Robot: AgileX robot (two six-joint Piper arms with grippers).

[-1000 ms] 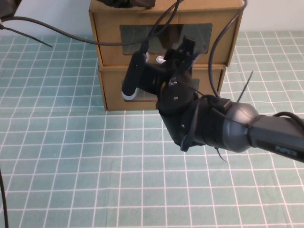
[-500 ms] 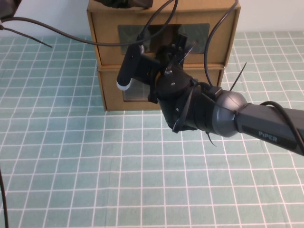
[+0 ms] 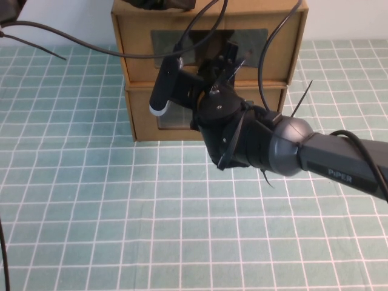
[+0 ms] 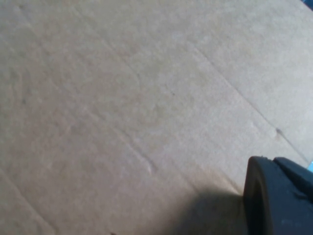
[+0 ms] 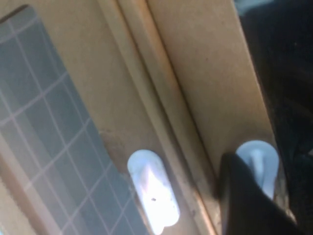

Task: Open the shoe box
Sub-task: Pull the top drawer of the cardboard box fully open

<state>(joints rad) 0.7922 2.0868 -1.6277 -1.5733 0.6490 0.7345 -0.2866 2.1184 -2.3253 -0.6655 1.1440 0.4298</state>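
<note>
Cut off by the high view's top edge: the left end effector atop the upper shoe box, only a dark sliver showing. No telling its opening from the left wrist view either, filled with blurred cardboard. Masked by its own wrist: the right end effector at the box fronts, covering much of the lower shoe box front. Blurred close up in the right wrist view; opening unclear.

The shoe box is plain brown cardboard with a dark window. The right gripper in front of it is black, and the left gripper on top is dark. Its front tabs are white. The mat beneath is green with a white grid.
</note>
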